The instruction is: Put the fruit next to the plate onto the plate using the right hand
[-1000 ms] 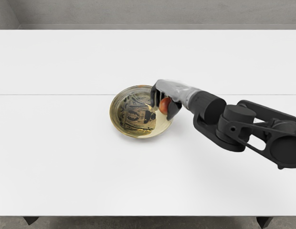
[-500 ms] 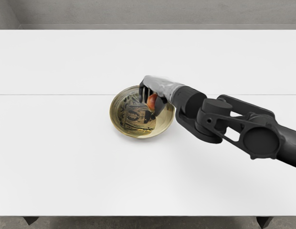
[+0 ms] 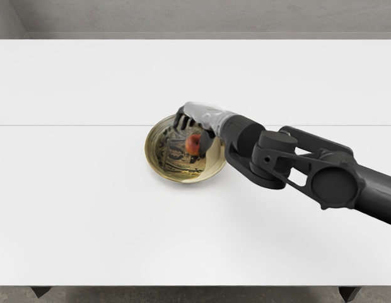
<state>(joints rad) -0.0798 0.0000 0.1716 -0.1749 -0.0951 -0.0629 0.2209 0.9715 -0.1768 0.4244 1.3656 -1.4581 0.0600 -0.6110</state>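
The plate (image 3: 163, 165) is a shallow golden dish with a dark pattern, near the middle of the white table. A small red-orange fruit (image 3: 193, 144) lies in the plate's right half, just under my right hand (image 3: 189, 128). The right arm enters from the right edge and reaches over the plate's right rim. The hand's dark fingers (image 3: 181, 118) are spread above the plate's far side, lifted off the fruit, with the thumb close beside it on the right. The thumb hides the fruit's right edge. The left arm does not show.
The white table (image 3: 88, 208) stretches wide around the plate, with a seam line running across it at the plate's far rim. The bulky dark forearm and elbow joints (image 3: 328, 183) hang over the table to the right of the plate.
The right hand carried the fruit leftward from the plate's right rim to over the plate. Its fingers have since spread, and the fruit now sits lower, in the plate.
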